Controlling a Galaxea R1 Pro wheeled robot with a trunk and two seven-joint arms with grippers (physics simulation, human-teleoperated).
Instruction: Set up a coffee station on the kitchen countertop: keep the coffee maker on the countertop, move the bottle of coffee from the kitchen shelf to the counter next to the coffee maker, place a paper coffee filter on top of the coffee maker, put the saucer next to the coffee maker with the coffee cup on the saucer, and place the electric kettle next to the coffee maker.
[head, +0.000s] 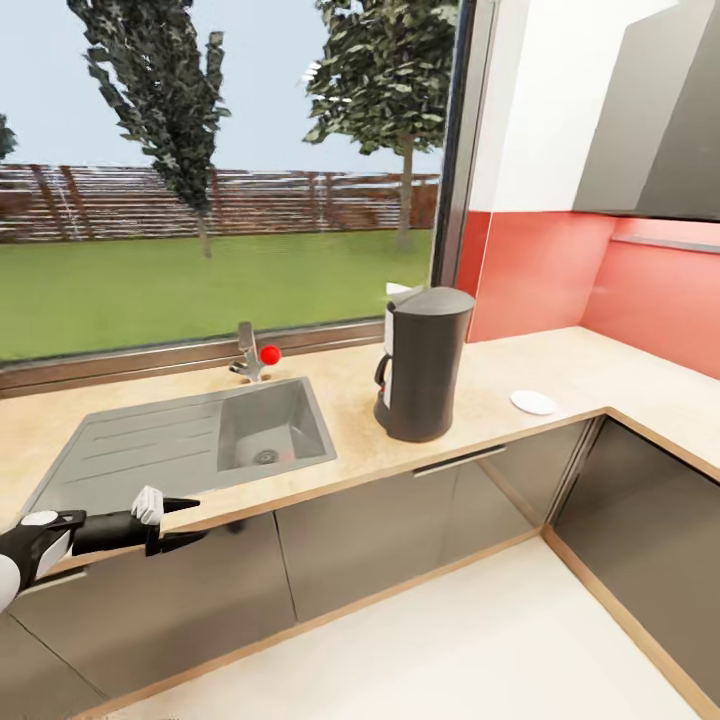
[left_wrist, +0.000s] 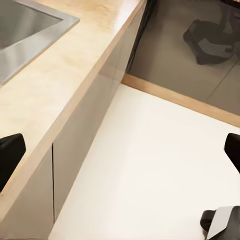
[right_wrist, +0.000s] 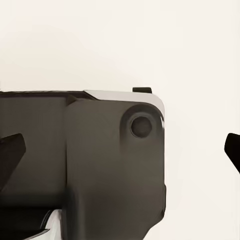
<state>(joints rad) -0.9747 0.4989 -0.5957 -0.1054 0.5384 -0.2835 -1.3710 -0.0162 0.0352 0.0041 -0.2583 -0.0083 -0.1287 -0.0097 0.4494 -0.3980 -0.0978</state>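
A: From the head view, the coffee maker (head: 424, 362) stands on the worktop (head: 150, 500), just beside the sink (head: 190, 440). The saucer (head: 533, 402) lies on the coffee maker's far side, near it but apart.

B: And the left gripper (head: 178, 522)?

A: Level at the worktop's front edge, well short of the coffee maker, probably just carried there.

B: Left wrist view?

A: Its fingers (left_wrist: 10, 157) stand wide, holding nothing, over worktop edge and floor (left_wrist: 150, 170).

B: Right wrist view?

A: The right gripper (right_wrist: 122, 150) has fingers wide too, empty, above the robot's dark body (right_wrist: 100, 165).
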